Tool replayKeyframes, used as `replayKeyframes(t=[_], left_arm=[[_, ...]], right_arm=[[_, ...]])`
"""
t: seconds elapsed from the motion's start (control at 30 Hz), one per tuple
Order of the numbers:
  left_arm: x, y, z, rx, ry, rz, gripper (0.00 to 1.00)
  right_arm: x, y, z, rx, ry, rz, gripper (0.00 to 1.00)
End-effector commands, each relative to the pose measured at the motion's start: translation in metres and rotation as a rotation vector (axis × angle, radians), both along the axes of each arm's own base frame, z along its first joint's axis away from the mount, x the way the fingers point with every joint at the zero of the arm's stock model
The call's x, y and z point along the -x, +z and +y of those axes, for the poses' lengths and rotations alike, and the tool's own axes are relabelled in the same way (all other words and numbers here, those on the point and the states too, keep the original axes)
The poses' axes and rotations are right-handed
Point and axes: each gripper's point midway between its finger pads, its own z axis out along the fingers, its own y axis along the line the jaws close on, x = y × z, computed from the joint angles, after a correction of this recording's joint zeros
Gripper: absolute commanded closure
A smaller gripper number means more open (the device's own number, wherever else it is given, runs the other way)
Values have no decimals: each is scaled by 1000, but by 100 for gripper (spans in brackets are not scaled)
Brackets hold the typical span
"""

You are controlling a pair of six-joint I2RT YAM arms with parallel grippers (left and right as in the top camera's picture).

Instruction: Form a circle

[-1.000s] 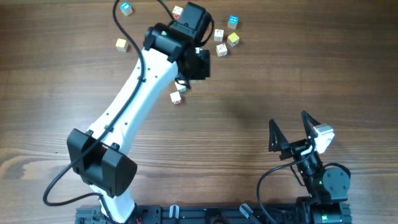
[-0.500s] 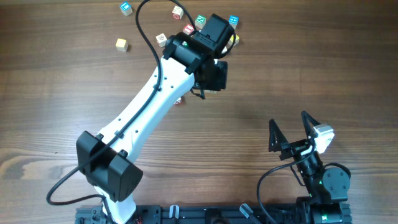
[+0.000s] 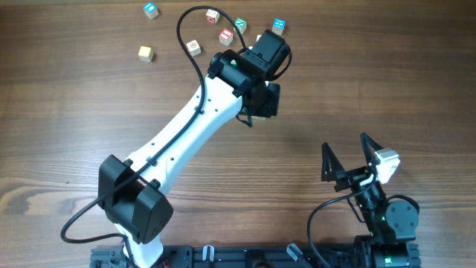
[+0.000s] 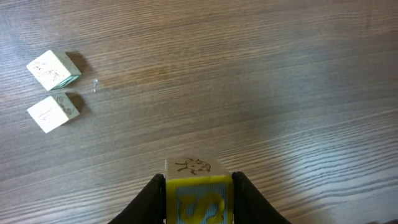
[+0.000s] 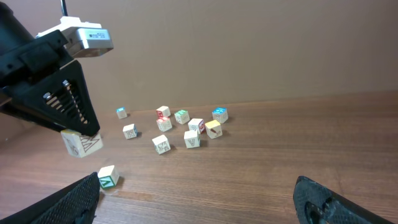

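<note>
Now left gripper (image 4: 198,182) clamps a yellow-and-blue cube (image 4: 198,208) above the wooden table (image 4: 261,87), while right gripper (image 3: 345,144) sits well apart, jaws wide, holding nothing.

Wooden table (image 3: 67,112), dark brown: in the overhead view we see its grain run from side to side across the whole frame. Ahead of the right claw (image 5: 199,196), past the table's far edge, we see a plain, matt brown wall (image 5: 261,43) spanning the width of the view. To the right of the left claw (image 4: 198,193) the tabletop carries a pale sheen (image 4: 336,171) of reflected light; elsewhere we find the lighting even and the shadows soft.
</note>
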Motion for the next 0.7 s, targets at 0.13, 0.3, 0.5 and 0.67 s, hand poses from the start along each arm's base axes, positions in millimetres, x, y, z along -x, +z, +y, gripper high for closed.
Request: replayKeyframes(t=[0.13,0.3,0.5,0.67], left_arm=[[1,-2,-2,7,5,2,73],[7,-10,-2,-8,-5,22,73],[25,-41,-10,-36,-45,53,73],[35,-58,-16,-39,-51,66,73]], right_arm=[[0,3,0,4,-4,-14,0],[0,3,0,5,-4,-14,0],[0,3,0,5,-4,-14,0],[0,3,0,4,-4,-14,0]])
